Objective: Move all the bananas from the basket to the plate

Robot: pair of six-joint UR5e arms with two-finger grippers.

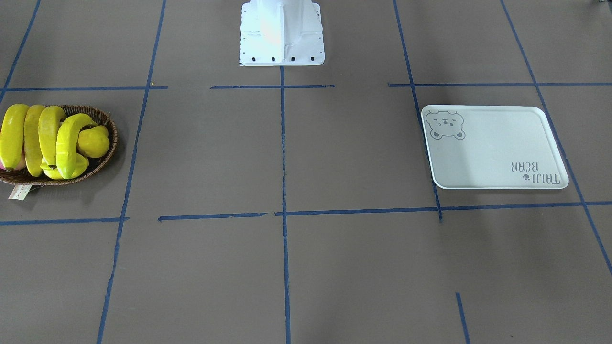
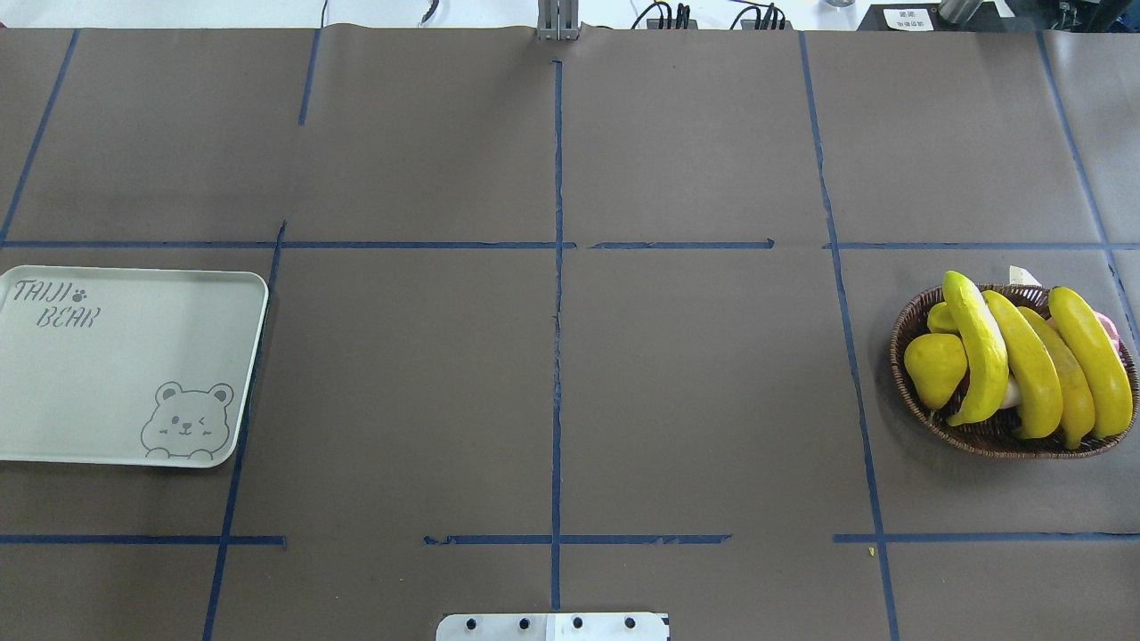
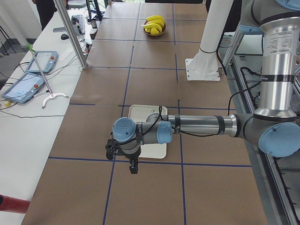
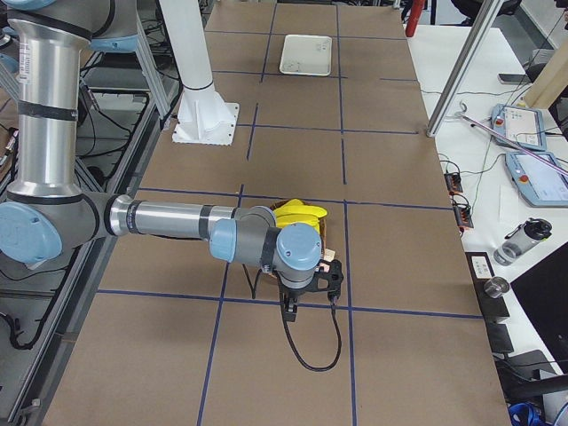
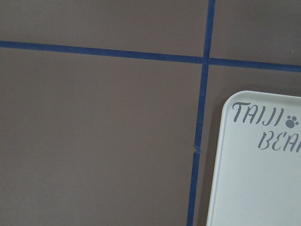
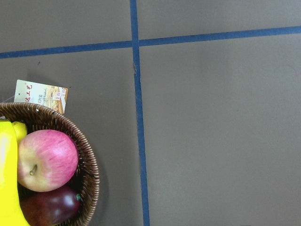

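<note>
Four yellow bananas (image 2: 1029,365) lie side by side across the brown wicker basket (image 2: 901,356) at the table's right end; they also show in the front view (image 1: 50,134). The off-white bear plate (image 2: 116,374) lies bare at the table's left end and shows in the front view (image 1: 492,148) and the left wrist view (image 5: 254,179). My left gripper (image 3: 133,168) hangs above the plate's outer edge. My right gripper (image 4: 306,297) hangs beside the basket (image 4: 324,232). Both grippers show only in the side views, so I cannot tell whether they are open or shut.
A yellow pear (image 2: 935,369) and a ridged starfruit (image 2: 940,316) share the basket. The right wrist view shows a pink apple (image 6: 47,160), a dark red fruit (image 6: 51,207) and the paper tag (image 6: 41,96). The white robot base (image 1: 282,33) stands at the table's middle edge.
</note>
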